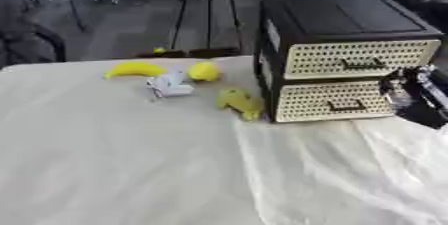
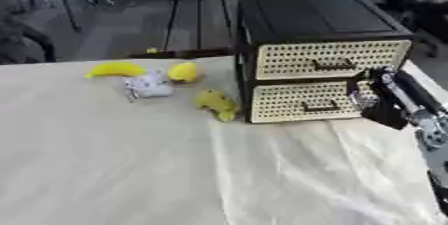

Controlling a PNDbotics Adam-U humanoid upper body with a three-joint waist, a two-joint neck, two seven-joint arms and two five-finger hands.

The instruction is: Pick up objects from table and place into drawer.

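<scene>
The right hand (image 2: 372,94) hovers at the lower drawer's (image 2: 306,101) right end; I cannot tell its finger state. Best hook the central handle (image 2: 320,106), pulling straight toward 6 o'clock. The yellow objects (image 2: 217,103) lie at 9 o'clock on the surface (image 2: 131,169).

A black two-drawer cabinet (image 2: 324,54) stands at the far right of a table draped in a cream cloth (image 2: 175,169), both perforated cream drawer fronts closed. The right hand (image 2: 372,96) reaches in from the right, at the right end of the lower drawer (image 2: 306,101). To the left lie a banana (image 2: 114,70), a yellow round fruit (image 2: 183,71), a small white object (image 2: 147,86) and a yellow-green piece (image 2: 217,103) just beside the cabinet.
</scene>
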